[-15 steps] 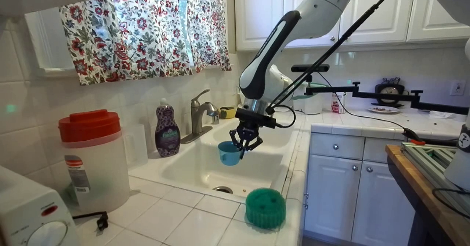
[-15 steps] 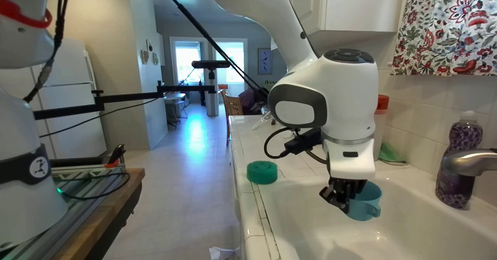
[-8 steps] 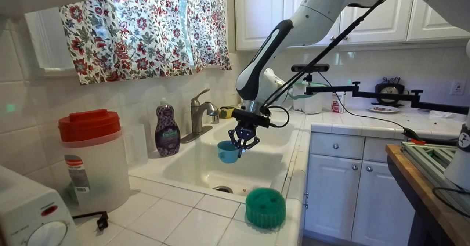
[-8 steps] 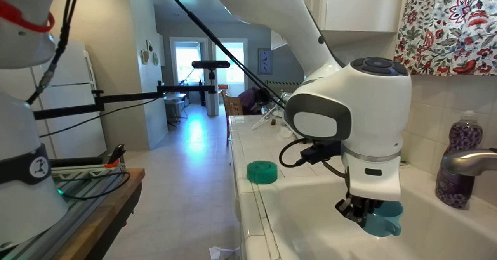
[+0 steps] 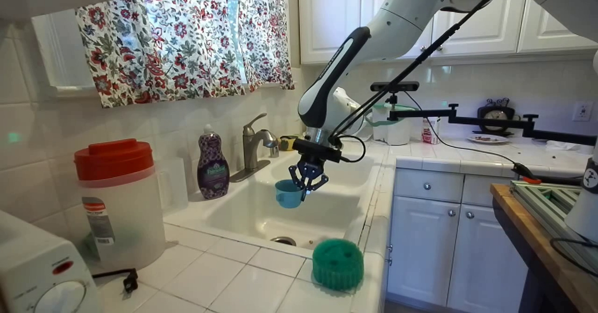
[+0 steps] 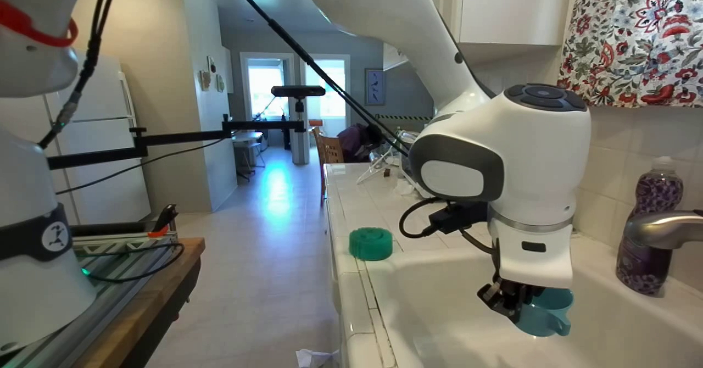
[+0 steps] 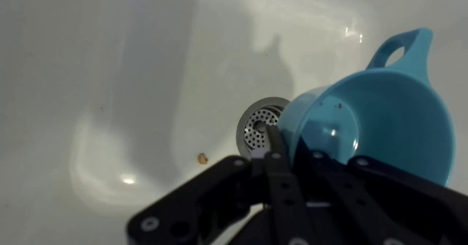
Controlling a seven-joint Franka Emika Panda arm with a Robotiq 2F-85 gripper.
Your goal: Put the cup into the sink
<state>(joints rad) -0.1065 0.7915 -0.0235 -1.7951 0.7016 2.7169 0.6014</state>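
The light-blue cup [image 5: 287,195] [image 6: 546,313] [image 7: 395,128] hangs roughly upright from my gripper [image 5: 304,195] [image 6: 513,313] [image 7: 289,140]. The gripper is shut on the cup's wall at the rim, one finger inside and one outside. The cup's handle points away from the fingers. The white sink [image 5: 238,219] [image 6: 434,296] [image 7: 146,73] lies below, and the cup is over its nearer basin in an exterior view. In the wrist view the cup's shadow falls on the basin floor beside the drain [image 7: 256,131], so the cup is above the floor. The inner fingertip is partly hidden.
A chrome faucet [image 5: 252,149] [image 6: 667,230] and a purple soap bottle [image 5: 213,168] [image 6: 648,241] stand at the sink's wall side. A green bowl-like object [image 5: 338,264] [image 6: 370,243] sits on the counter by the sink's corner. A red-lidded container [image 5: 121,210] stands by the wall.
The arm and the held cup have moved further over the basin, right and down in an exterior view. Most of that came in the earlier half second; the latest movement is slight.
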